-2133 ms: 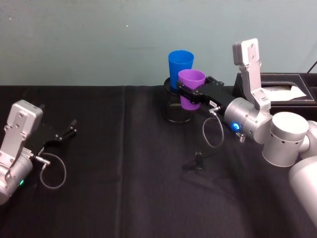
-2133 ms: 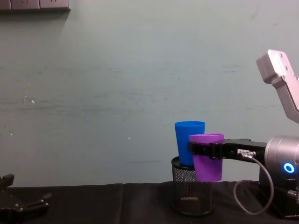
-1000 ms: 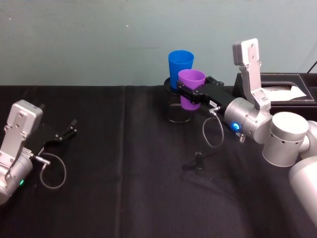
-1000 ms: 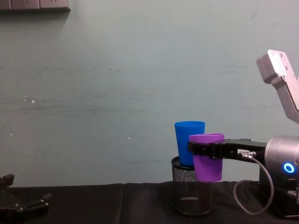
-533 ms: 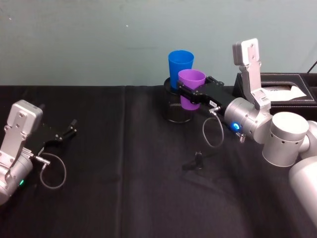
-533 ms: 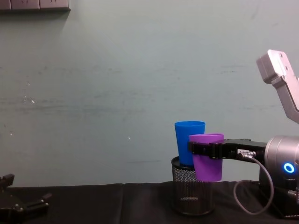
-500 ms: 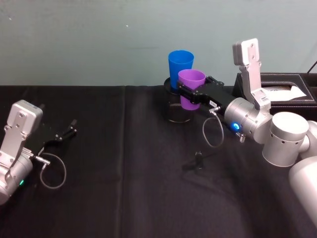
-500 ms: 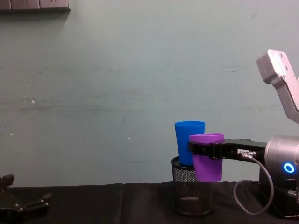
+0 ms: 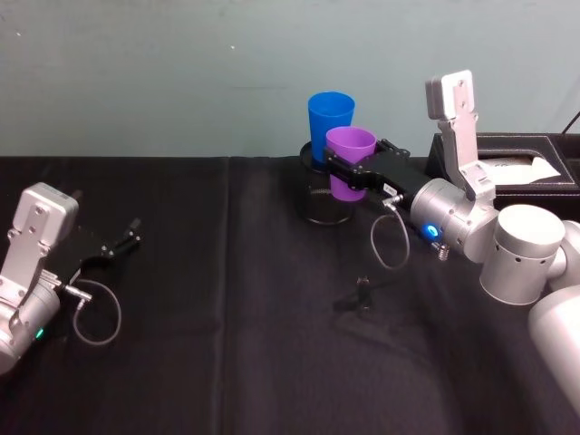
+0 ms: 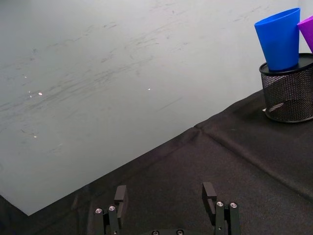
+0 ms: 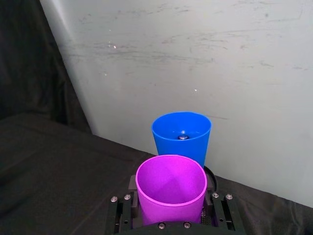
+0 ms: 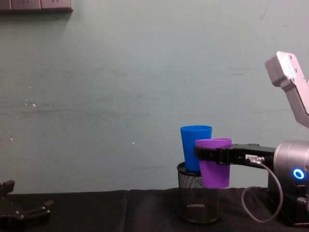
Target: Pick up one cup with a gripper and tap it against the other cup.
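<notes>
Purple cup point(image 9: 350, 161) in right pincer point(image 9: 346, 172), rim beside blue cup point(image 9: 329, 122); left pincer point(image 9: 122, 242) agape.

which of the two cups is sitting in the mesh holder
The blue cup: its base sits in the black mesh holder. The purple cup is held clear of the table in the right gripper, beside the blue one.

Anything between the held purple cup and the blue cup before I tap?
Nothing visible: the right gripper holds the purple cup directly beside the blue cup, which sits in the mesh holder.
</notes>
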Robot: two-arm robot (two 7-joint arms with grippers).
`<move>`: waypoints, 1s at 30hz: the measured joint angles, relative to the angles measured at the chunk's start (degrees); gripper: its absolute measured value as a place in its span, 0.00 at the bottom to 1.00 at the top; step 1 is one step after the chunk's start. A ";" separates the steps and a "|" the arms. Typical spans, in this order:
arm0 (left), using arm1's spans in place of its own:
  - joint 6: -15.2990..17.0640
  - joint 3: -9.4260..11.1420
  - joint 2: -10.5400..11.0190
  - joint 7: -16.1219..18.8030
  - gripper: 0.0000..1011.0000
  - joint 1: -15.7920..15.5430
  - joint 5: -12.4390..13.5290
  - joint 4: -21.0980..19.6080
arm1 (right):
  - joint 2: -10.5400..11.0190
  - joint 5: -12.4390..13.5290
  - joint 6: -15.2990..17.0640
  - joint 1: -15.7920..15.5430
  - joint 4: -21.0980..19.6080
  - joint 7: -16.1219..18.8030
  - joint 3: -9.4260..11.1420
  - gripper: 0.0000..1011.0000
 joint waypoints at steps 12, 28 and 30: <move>0.00 0.00 0.00 0.00 0.99 0.00 0.00 0.00 | 0.00 0.00 0.00 0.00 0.00 0.00 0.00 0.73; 0.00 0.00 0.00 0.00 0.99 0.00 0.00 0.00 | 0.00 0.00 0.00 0.00 0.00 0.00 0.00 0.73; 0.00 0.00 0.00 0.00 0.99 0.00 0.00 0.00 | 0.00 0.00 0.00 0.00 0.00 0.00 0.00 0.73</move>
